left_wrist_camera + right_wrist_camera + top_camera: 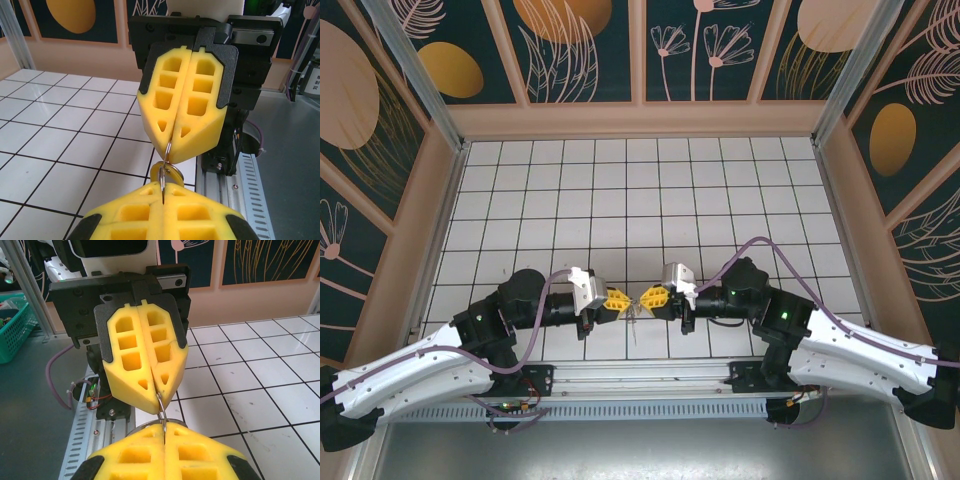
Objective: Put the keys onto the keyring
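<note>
My left gripper (pixel 618 298) and right gripper (pixel 648 297) meet tip to tip above the near tiles, both with yellow fingers shut. Between the tips runs a thin metal keyring (pixel 168 156), seen edge-on. In the left wrist view my left gripper (pixel 163 189) pinches its lower end and the right gripper (pixel 170 145) its upper end. A rounded brass-toned key (pixel 176 173) hangs on the ring just behind my left fingertips. In the right wrist view the keyring (pixel 161 407) bridges the left gripper (pixel 159 390) and my right gripper (pixel 164 427). Other keys hang in view below the fingertips.
White tiled floor (pixel 640 200) stretches away behind the grippers, walled by patterned panels. A perforated metal rail (pixel 640 378) runs along the near edge under the arms. A green basket (pixel 15 327) stands off the table on the left.
</note>
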